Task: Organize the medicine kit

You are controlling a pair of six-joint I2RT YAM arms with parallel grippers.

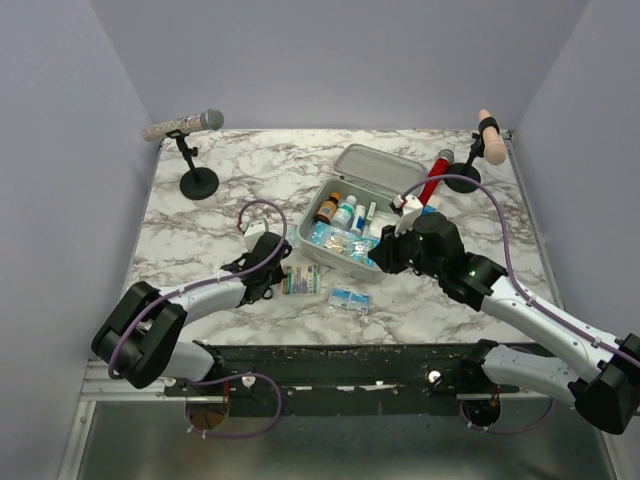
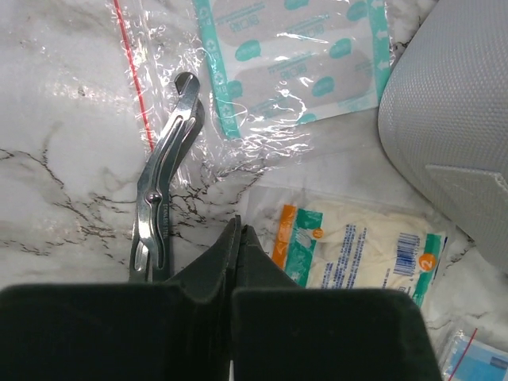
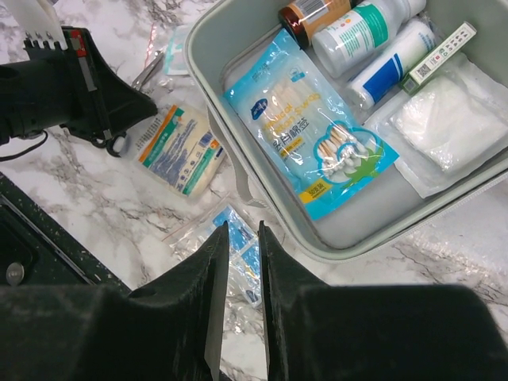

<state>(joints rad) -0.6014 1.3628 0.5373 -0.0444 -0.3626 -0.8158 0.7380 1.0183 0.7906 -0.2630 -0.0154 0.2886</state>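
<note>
Medicine kit (image 1: 385,165) open for loading; left claw (image 2: 239,228) shut at white packet (image 2: 357,246) beside it, right claw (image 3: 244,232) ajar, empty

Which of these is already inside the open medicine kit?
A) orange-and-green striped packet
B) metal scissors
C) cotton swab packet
C: the cotton swab packet lies in the medicine kit beside the bottles; the scissors and the striped packet lie on the table outside it.

Blk/grey arms (image 1: 200,295) w/ purple cables (image 1: 263,203), green LEDs (image 1: 468,272), blk jaws.
</note>
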